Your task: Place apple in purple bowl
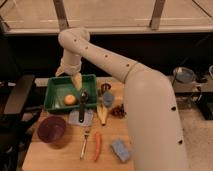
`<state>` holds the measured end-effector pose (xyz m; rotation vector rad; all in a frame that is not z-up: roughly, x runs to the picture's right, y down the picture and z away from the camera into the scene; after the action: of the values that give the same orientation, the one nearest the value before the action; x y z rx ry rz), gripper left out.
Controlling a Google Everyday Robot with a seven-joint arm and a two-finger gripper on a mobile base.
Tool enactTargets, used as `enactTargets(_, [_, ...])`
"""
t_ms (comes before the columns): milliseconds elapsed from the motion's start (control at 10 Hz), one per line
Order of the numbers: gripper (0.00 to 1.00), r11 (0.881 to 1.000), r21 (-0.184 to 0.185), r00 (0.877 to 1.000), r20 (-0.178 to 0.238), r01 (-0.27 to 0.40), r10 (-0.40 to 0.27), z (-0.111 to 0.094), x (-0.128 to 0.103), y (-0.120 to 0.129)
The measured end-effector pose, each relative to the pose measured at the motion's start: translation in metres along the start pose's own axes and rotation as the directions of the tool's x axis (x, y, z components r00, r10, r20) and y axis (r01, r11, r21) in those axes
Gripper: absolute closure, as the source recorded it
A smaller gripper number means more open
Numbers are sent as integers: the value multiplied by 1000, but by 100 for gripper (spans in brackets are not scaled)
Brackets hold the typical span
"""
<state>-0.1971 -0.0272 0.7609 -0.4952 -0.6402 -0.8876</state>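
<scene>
The apple (70,99), small and yellow-orange, lies inside the green tray (54,86) at the table's back left. The purple bowl (51,129) stands empty on the wooden table in front of the tray, near the left edge. My gripper (76,81) hangs from the white arm over the tray, well above the apple, and is not touching it.
A black ladle (82,99) lies across the tray's front edge onto a grey plate (80,118). A fork (85,143), a carrot (97,146) and a blue sponge (120,150) lie at the front. A black chair (17,97) stands to the left.
</scene>
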Motion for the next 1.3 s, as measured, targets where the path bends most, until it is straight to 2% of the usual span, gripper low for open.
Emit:
enactTargets(300, [20,999,-12,999,3,33,-33,29,-27,-20])
enactTargets(500, [20,999,-17,999,-12,29,-30,42,-30,-27])
enactTargets(600, [20,1000,-20,1000,-15,24,-24,50,-27,-30])
enactTargets(800, [20,1000,-22,999,-25,-22,22,62,-6,-31])
enactTargets(1100, [20,997,8,997,-6,-82,82,74,8,-32])
enactTargets(1300, [20,996,37,996,-30,-85,86,87,7,-33])
